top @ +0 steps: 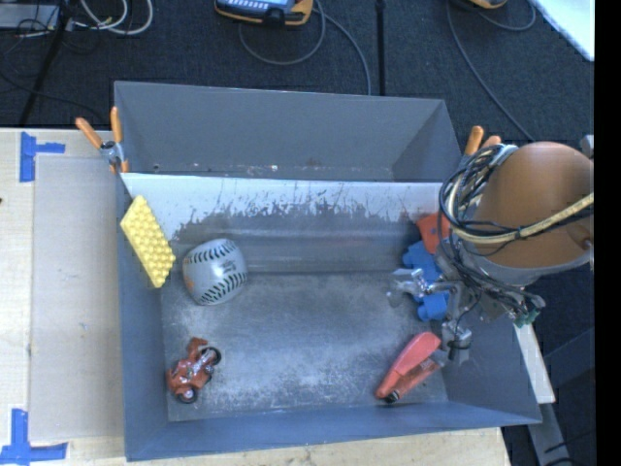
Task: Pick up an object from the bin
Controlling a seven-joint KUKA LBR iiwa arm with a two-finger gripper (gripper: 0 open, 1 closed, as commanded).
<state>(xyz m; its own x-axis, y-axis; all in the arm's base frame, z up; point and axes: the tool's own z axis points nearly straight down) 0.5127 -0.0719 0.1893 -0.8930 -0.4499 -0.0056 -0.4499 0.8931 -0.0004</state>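
A: Where do we find the hand point(441, 307)?
B: Low against the right wall of the bin point(320, 348), under the arm point(534, 212) with its orange cover and looped cables. It sits right at a blue plastic piece point(419, 258) that lies by that wall, about midway along it.
A: Does it have hold of the piece?
B: We cannot tell. How far the hand is open is hidden by its own parts.
A: What else lies close?
B: A red elongated thing point(408, 367) just beside the hand, its near end slanting toward the left, and an orange piece point(428, 229) touching the blue one on its far side.
A: And the rest?
B: Well apart. A yellow studded block point(147, 241) leans on the left wall, a grey ribbed ball point(214, 271) lies near it, and a small red toy motorbike point(194, 369) sits by the near left corner.
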